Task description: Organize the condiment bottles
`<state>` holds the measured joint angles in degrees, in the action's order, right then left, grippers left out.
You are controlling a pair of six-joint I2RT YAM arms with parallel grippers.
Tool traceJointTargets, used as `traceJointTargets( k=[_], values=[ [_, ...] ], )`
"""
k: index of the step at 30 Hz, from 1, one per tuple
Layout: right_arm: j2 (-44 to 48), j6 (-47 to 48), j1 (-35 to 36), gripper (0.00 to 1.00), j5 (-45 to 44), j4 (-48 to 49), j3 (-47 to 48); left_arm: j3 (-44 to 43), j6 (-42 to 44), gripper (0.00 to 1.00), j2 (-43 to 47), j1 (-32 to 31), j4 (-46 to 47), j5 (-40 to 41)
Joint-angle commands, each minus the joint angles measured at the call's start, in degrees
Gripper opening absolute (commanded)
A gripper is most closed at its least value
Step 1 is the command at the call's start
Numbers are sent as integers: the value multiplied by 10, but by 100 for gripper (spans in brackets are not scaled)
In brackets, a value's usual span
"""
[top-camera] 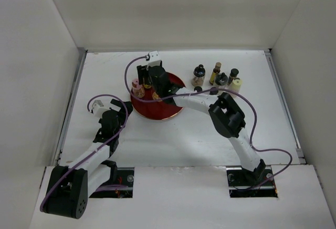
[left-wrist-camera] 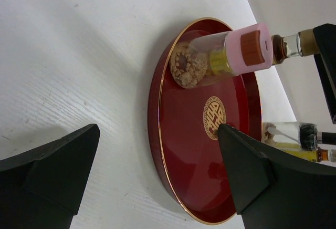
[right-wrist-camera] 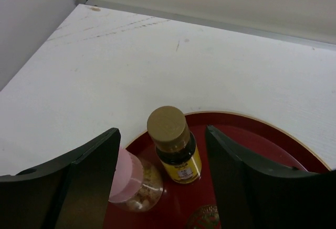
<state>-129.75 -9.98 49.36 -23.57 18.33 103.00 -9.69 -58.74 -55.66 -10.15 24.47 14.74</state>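
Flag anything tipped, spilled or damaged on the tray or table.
Nothing stands out. The pink-capped jar and the gold-capped bottle stand upright on the red tray. No spill or breakage shows. The other bottles stand grouped on the table right of it.

A white worktop (top-camera: 199,139) with faint wood grain sits enclosed on three sides by plain white walls (top-camera: 173,8). A grey metal strip (top-camera: 70,108) edges its left side. The light is even.
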Motion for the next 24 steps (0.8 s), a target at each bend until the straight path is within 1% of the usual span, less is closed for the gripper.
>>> traceJointTargets(
  k=[1,5,7,8,10,12,14,15,17,21,24],
  values=[
    [70,-10,4,75,1,51,-22,2,-2,100,7,-1,32,4],
    [167,-20,-2,79,19,73,-95,1,-3,100,3,-1,32,-2],
    [221,-23,-13,78,21,86,-148,1,-2,100,6,-2,32,4],
    [247,-23,-23,74,24,88,-175,2,-2,100,7,-2,32,4],
    [289,-24,-48,59,25,82,-221,2,-3,100,5,0,32,2],
    [337,-27,-86,39,18,65,-281,1,-3,100,5,-2,33,-1],
    [366,-36,-118,33,7,40,-319,2,-3,100,11,-3,33,3],
    [379,-43,-134,33,3,24,-337,3,-2,100,11,-3,33,5],
    [393,-46,-169,38,0,-1,-365,2,-3,100,5,-2,33,6],
    [378,-49,-216,63,12,-46,-381,-1,-3,100,1,-3,33,2],
    [348,-45,-227,72,31,-40,-378,-1,-3,100,0,-3,33,6]
  ],
)
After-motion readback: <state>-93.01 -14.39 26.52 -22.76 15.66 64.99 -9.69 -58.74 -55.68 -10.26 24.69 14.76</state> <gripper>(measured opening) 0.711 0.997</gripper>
